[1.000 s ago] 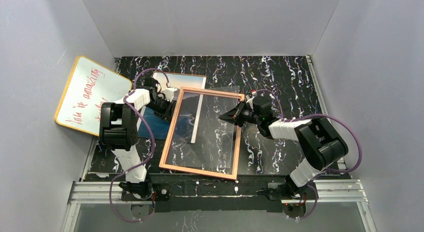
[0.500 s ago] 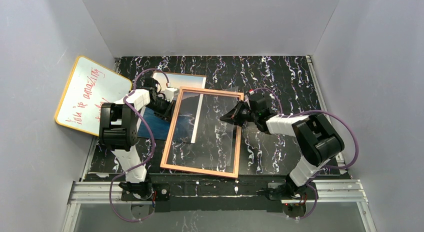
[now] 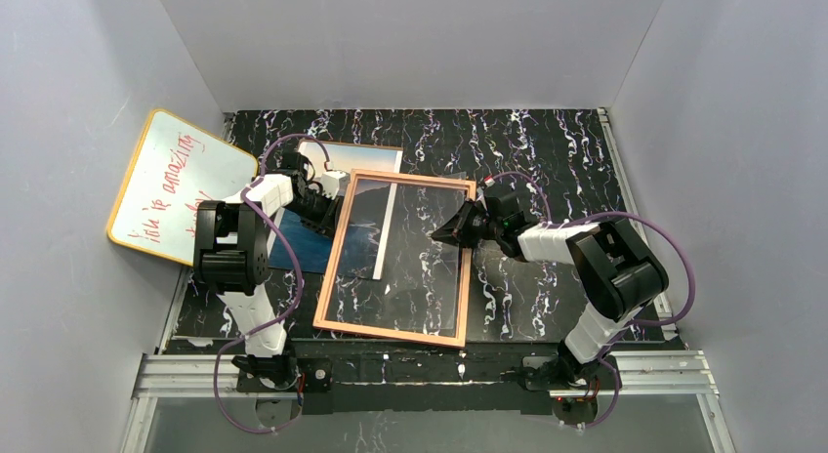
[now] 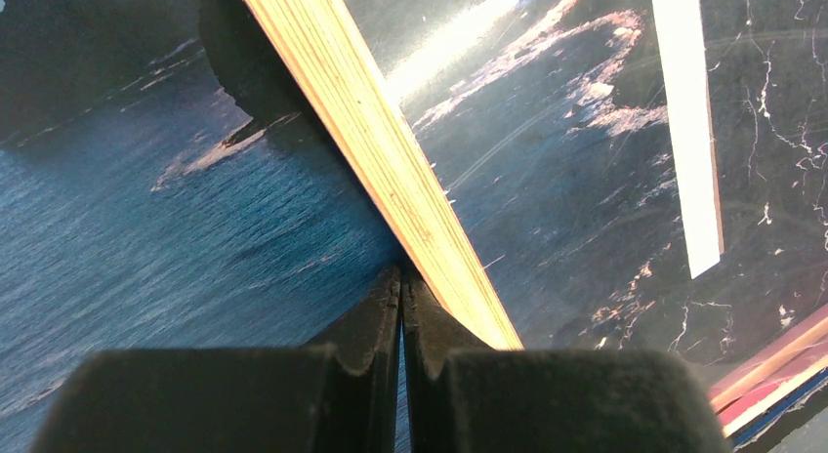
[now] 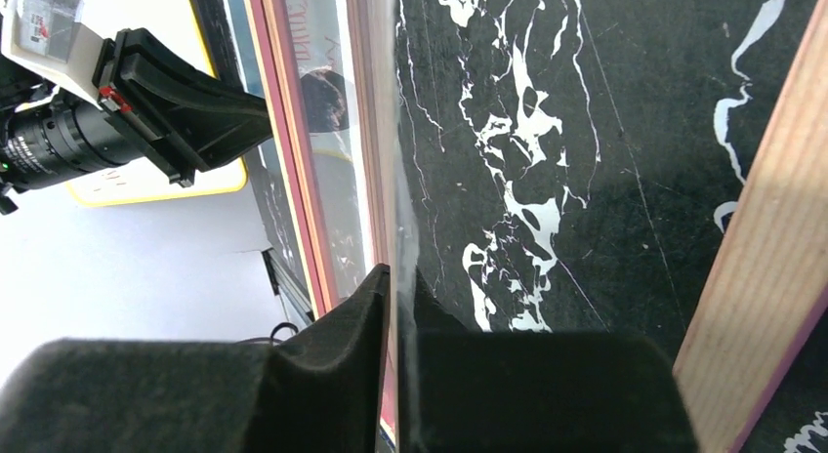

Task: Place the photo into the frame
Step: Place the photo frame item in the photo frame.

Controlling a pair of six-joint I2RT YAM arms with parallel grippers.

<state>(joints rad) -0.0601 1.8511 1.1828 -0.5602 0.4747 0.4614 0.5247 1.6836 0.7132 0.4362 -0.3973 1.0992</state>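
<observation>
While the frame point(image 3: 388, 335) lies tilted at the centre of the table point(image 3: 557, 150), its left rail overlaps the photo point(image 3: 301, 248) at centre left. Your left jaws are closed, tips against that rail. Your right jaws straddle the clear pane's point(image 3: 415, 277) right edge, and you cannot tell whether they pinch it. Open table lies upper right.

Red handwriting slants across the yellow-rimmed whiteboard point(image 3: 181, 185) at the left of the top view; only the word "amazing" reads clearly.
</observation>
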